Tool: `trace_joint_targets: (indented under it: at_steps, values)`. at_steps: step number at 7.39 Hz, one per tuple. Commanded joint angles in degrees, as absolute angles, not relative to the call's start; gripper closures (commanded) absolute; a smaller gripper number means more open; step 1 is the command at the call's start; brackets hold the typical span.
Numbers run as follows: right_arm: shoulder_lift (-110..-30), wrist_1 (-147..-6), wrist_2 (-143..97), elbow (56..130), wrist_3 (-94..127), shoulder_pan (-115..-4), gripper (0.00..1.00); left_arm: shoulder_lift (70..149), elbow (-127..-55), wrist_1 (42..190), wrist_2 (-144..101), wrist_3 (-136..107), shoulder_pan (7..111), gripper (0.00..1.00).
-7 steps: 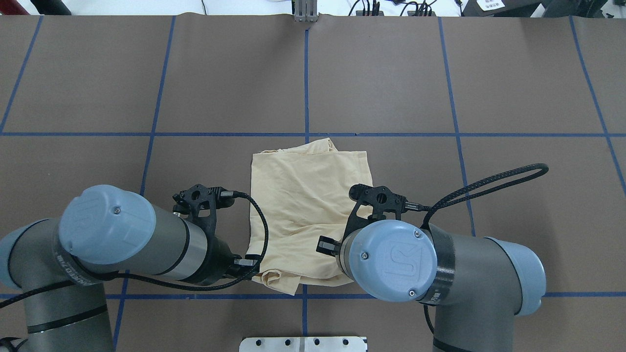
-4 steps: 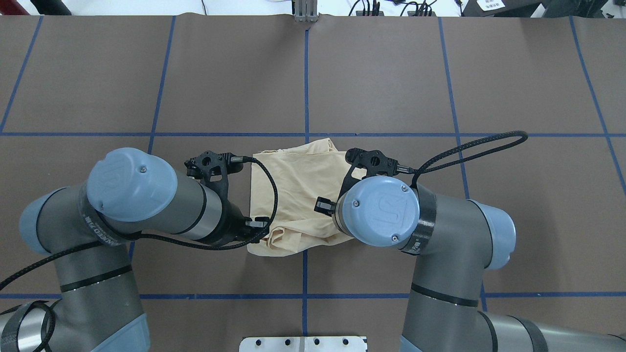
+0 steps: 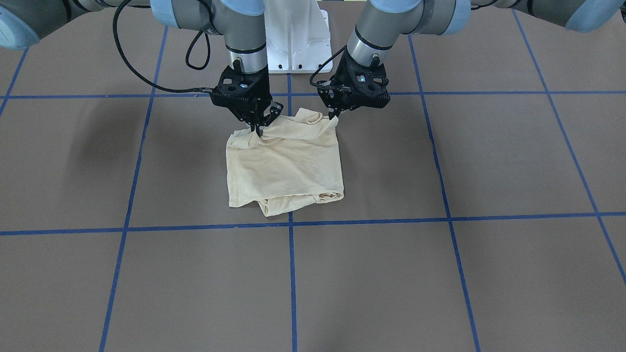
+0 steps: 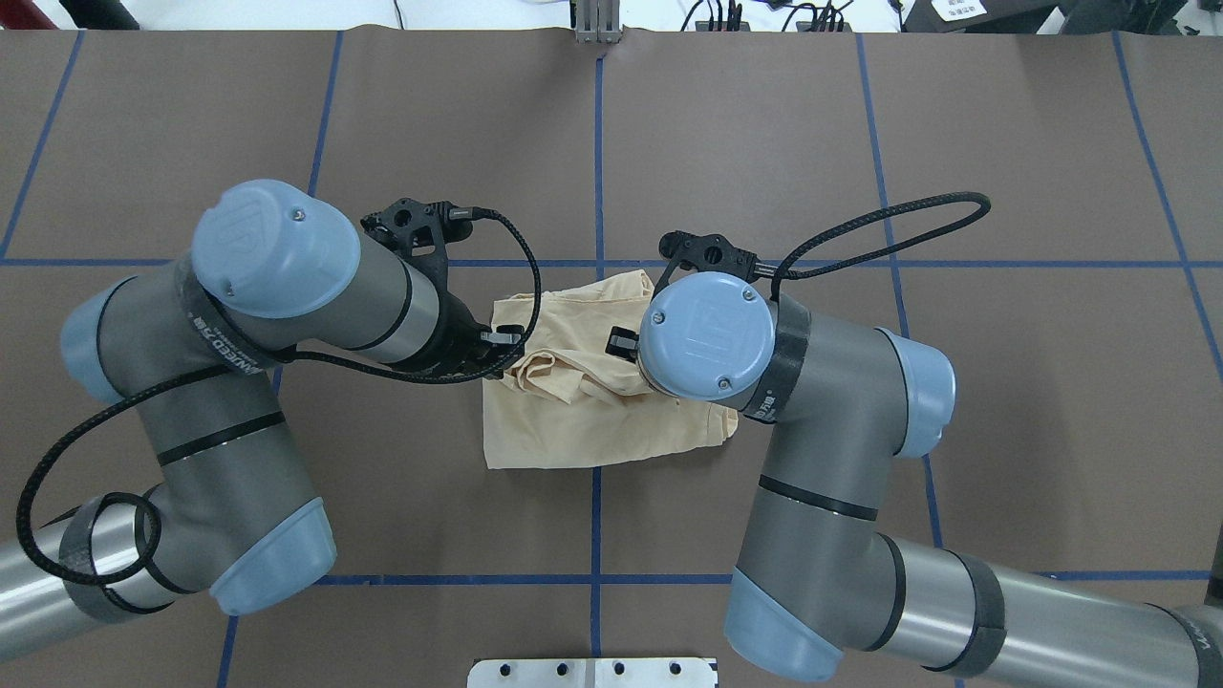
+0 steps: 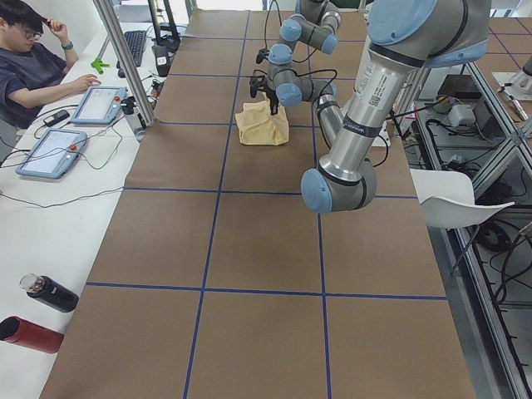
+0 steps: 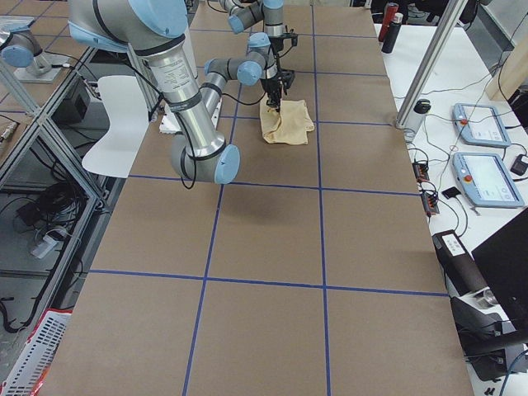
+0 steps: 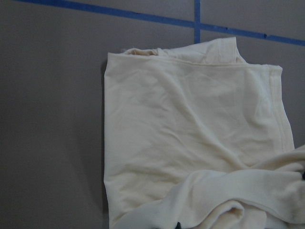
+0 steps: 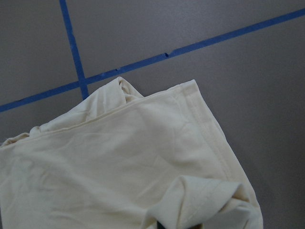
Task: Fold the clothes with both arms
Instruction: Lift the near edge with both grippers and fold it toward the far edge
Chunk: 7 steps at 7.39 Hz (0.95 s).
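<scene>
The pale cream-yellow shirt lies as a folded bundle on the brown table, with no print showing. Its edge nearest the robot is lifted and doubled over the rest. My left gripper is shut on the raised corner at that view's right. My right gripper is shut on the raised corner at that view's left. From overhead, the left gripper sits at the shirt's left edge, and the right wrist's blue cap hides the right gripper. Both wrist views show the held fold bunched at the bottom over flat cloth.
Blue tape lines split the brown table cover into squares. The white pedestal base stands just behind the grippers. A black cable loop sticks out from the right wrist. A person sits at a side table with tablets and bottles.
Both grippers have moved away from the robot, carrying the shirt's near edge up and over the rest. The arms have stretched forward and the bundle has grown shorter.
</scene>
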State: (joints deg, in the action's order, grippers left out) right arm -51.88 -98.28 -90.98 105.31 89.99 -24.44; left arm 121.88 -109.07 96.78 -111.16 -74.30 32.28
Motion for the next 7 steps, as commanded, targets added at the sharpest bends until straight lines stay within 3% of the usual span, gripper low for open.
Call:
trace_joint_targets:
  at_steps: [1,4,5,6,7]
  values:
    - [-50.4,-98.2,-91.1,101.4,86.9,-26.7,1.00,124.5,-103.0,97.1,-110.5,-71.9,34.4,1.00]
    - [-47.8,-87.9,-91.1,90.1,84.5,-29.3,1.00,126.3,-96.9,97.6,-107.1,-68.9,35.0,1.00]
    - [-47.2,-87.4,-91.1,88.6,83.2,-29.7,0.89,126.3,-95.2,99.0,-107.1,-68.8,35.0,1.00]
    - [-46.7,-87.4,-91.1,87.8,83.1,-30.1,0.51,126.4,-93.1,101.8,-107.1,-68.7,35.0,1.00]
    - [-46.3,-87.4,-91.2,87.5,81.9,-30.4,0.02,126.4,-92.1,103.7,-107.1,-68.7,35.1,0.67]
